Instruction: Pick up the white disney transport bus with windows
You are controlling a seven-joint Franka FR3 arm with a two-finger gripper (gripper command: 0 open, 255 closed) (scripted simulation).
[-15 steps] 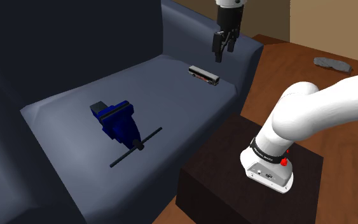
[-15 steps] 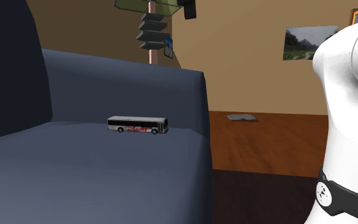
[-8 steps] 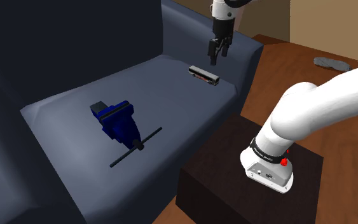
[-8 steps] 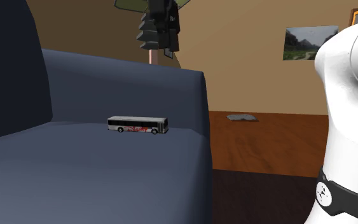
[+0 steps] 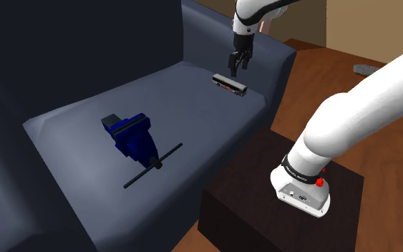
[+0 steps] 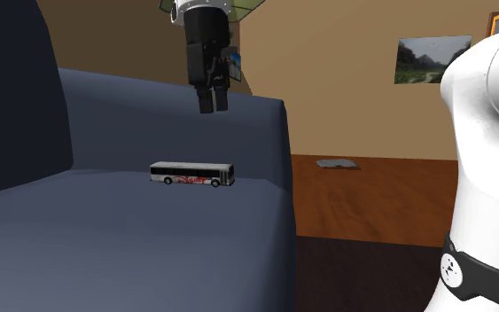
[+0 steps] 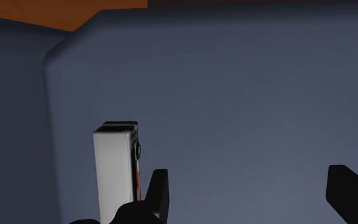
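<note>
A wide blue-grey sofa (image 5: 192,107) takes up most of the room, and its seat cushion serves as the work surface. A white robot arm (image 5: 350,122) reaches over it from a dark box stand (image 5: 250,193) at the sofa's front. A blue vise (image 5: 132,136) with a long handle sits mid-cushion, well apart from the action. The black gripper (image 5: 234,68) hovers above the far end of the seat, its fingers spread apart and holding nothing. The toy bus (image 5: 230,84), white-roofed with dark windows and a red mark on its side, lies flat on the cushion near the armrest (image 6: 269,120).

This looks like the approach step, with nothing grasped yet. In the wrist view the bus (image 7: 115,172) sits just outside one finger (image 7: 158,191), not in the gap between them. The next move likely calls for a small sideways shift, then a straight drop across the bus's narrow width. The armrest rises close beside the bus on one side; the other side is open cushion.
</note>
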